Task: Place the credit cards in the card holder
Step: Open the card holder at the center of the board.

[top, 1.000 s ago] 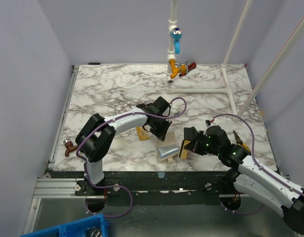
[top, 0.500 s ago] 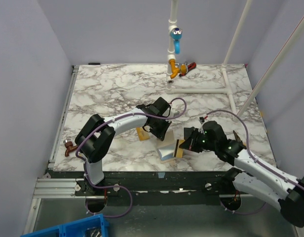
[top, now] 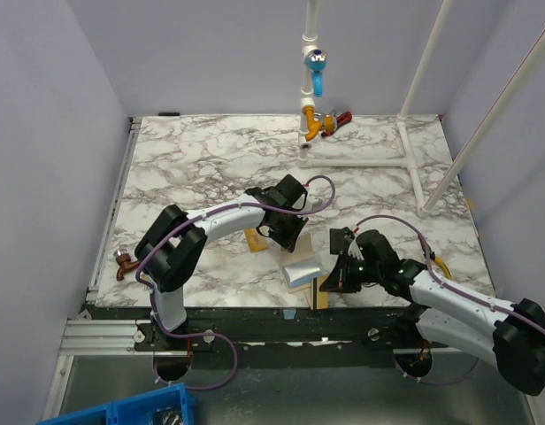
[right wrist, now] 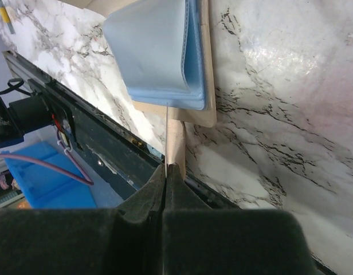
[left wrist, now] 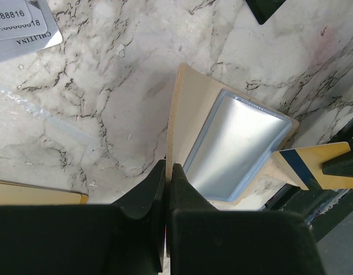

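Seemingly the gold card (left wrist: pixel 318 166) meets the open card holder (left wrist: pixel 239 143) at its pocket.

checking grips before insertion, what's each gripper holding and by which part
The left gripper pinches the card holder by its upright flap; right gripper pinches the gold striped card by the end away from the holder.

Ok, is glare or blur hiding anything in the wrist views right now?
Left wrist: the card holder glares silvery inside, edges clear; the left gripper is a dark blur. Right wrist: the right gripper is out of focus, and the table shines upper right. Top external: even light, sharp.
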You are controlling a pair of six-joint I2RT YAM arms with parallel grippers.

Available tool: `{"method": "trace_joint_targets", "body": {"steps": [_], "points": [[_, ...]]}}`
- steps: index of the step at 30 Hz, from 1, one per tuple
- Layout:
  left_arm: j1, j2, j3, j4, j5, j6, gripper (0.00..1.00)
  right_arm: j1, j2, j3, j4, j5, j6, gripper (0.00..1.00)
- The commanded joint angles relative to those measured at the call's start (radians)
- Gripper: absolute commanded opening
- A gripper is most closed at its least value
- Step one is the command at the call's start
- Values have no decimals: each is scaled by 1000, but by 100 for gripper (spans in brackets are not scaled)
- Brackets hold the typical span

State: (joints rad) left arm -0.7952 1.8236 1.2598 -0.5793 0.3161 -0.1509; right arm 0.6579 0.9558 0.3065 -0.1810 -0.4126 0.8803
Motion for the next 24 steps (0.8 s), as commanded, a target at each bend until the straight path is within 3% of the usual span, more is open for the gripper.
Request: {"method": "trace_joint_targets", "body": {"steps": [1, 17, 19, 22, 24], "points": [[-11, 3, 11, -5, -26, 0, 1, -1, 16, -1, 33, -36, -20, 1], [-23, -13, -4, 6, -10, 7, 1, -1, 65, 5, 118, -7, -22, 1], [-23, -16, -4, 8, 1, 7, 8, -2, 67, 13, 135, -6, -24, 1], [-22, -28, -6, 6, 27, 15, 37, -2, 70, 33, 151, 0, -32, 1], [-16, -41, -15, 17, 90, 18, 44, -1, 81, 46, 165, 0, -36, 1]]}}
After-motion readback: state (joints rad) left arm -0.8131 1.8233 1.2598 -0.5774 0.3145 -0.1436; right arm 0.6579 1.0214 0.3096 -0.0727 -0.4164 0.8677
